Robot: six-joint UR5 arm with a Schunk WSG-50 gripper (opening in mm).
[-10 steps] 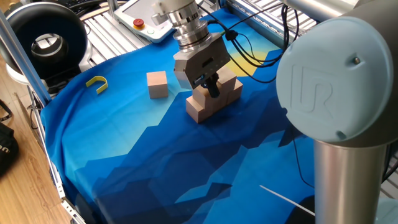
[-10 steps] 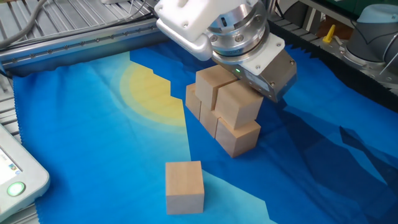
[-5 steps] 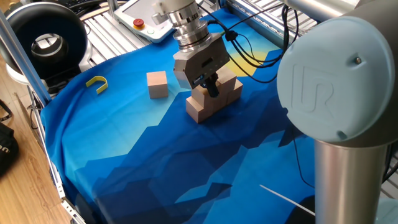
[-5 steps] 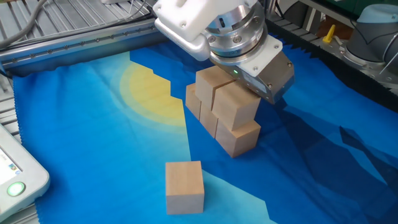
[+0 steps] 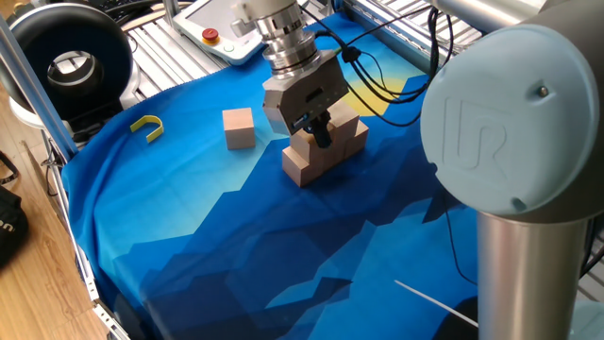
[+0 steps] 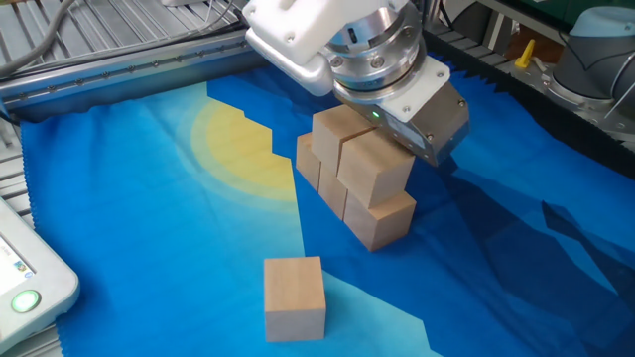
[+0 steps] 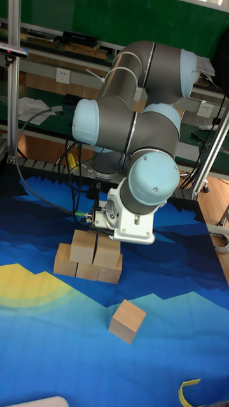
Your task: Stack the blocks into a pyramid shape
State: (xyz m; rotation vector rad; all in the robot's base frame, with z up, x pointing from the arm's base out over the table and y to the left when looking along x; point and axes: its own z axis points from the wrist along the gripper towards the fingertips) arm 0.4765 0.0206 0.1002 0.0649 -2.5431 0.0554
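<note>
Five tan blocks form a stack on the blue cloth: a bottom row [image 6: 382, 220] of three with two blocks on top. My gripper [image 5: 312, 137] comes down from above on the upper block [image 6: 377, 174] at the row's near end in the other fixed view, and is shut against it. One black finger [image 5: 324, 132] shows against that block's side. The block rests on the row, touching the second upper block [image 6: 332, 134]. A sixth block [image 6: 295, 297] [image 5: 239, 127] lies alone on the cloth, apart from the stack. In the tall fixed view the pushed block [image 7: 107, 252] sits under the gripper body, with the loose block [image 7: 127, 321] in front.
A small yellow hook-shaped piece [image 5: 147, 125] lies near the cloth's edge beyond the loose block. A white pendant with a red button [image 5: 212, 33] and a black round device [image 5: 71, 61] stand off the cloth. The arm's large grey joint [image 5: 510, 123] fills the foreground.
The gripper and the upper block against it have shifted very slightly sideways on the stack. The other blocks have stayed still.
</note>
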